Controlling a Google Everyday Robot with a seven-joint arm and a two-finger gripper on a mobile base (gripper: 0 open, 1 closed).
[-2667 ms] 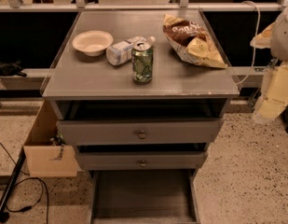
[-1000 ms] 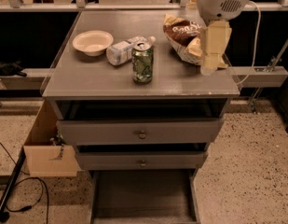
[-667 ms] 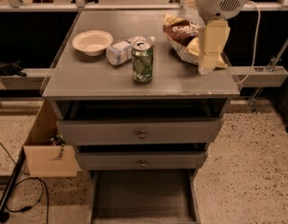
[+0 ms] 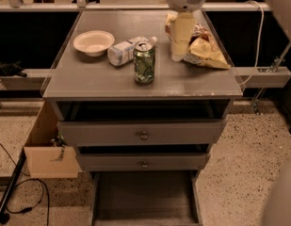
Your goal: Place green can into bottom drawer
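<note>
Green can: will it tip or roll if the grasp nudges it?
The can stands upright, tall and narrow, so a high nudge could tip it; then it would probably roll. Its smooth metal may be slippery. The gripper hangs by the bag.

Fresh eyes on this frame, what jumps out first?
The green can stands upright near the front middle of the cabinet top, just in front of a plastic bottle lying on its side. The pale claw hangs over the top right of the can, by the snack bags. Below, the bottom drawer is pulled open, dark grey inside.
</note>
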